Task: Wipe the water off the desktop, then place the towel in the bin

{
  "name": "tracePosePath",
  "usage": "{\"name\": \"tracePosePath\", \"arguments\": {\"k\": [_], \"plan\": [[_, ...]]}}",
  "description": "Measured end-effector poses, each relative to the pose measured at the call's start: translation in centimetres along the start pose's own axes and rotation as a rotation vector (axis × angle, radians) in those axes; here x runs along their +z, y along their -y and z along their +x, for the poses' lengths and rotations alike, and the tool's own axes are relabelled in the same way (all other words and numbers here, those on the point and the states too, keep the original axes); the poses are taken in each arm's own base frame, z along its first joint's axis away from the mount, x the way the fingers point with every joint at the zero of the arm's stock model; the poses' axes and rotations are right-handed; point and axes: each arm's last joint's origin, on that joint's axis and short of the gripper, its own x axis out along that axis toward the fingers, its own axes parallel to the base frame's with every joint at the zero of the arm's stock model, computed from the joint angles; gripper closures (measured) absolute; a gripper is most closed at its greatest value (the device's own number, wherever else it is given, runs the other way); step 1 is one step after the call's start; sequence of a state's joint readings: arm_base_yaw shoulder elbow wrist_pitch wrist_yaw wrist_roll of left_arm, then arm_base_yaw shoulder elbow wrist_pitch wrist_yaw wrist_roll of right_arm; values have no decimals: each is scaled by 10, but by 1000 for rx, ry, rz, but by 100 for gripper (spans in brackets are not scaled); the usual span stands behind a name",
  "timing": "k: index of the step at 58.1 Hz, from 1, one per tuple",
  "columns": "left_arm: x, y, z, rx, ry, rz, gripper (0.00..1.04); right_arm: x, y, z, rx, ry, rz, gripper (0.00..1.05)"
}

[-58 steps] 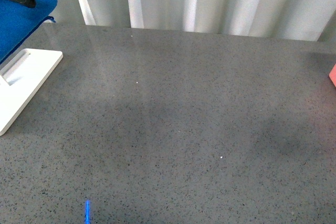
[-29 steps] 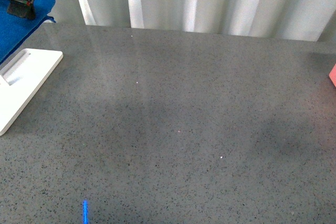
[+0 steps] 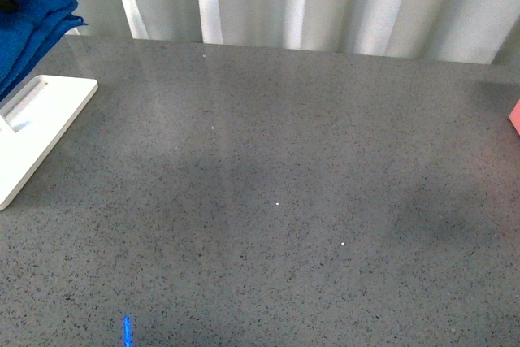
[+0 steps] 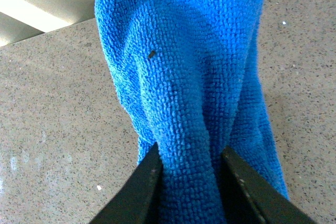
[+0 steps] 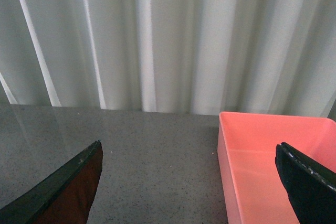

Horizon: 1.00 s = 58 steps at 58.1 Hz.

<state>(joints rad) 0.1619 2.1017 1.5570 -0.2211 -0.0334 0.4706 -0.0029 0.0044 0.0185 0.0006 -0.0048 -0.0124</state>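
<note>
Your tabletop (image 3: 309,201): grey, glossy, finely speckled.
On your left a white flat board (image 3: 41,123) lies flat on it; at the right edge you see only a corner of the pink bin (image 3: 515,119) standing on it.

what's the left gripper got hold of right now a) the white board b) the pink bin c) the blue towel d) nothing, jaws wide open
C: in the left wrist view the left gripper has its two dark fingers pinched on a bunched fold of the blue towel.
</note>
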Motion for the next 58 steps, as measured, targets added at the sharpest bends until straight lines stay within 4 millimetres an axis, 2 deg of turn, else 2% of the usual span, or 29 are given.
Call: {"name": "tracePosePath", "arguments": {"k": [10,16,27,41,50,58], "plan": [[1,0,-13,-31,34,2,100,0,0,0,0,0,0,7],[2,5,-29,-113,119,12,100,0,0,0,0,0,0,7],[22,26,-83,-230,366,-28,100,0,0,0,0,0,0,7],[52,74,-146,-425,582,-132,100,0,0,0,0,0,0,7],[56,94,-175,-524,678,-213,100,0,0,0,0,0,0,7],[51,108,-191,-597,700,-273,100,0,0,0,0,0,0,7]]}}
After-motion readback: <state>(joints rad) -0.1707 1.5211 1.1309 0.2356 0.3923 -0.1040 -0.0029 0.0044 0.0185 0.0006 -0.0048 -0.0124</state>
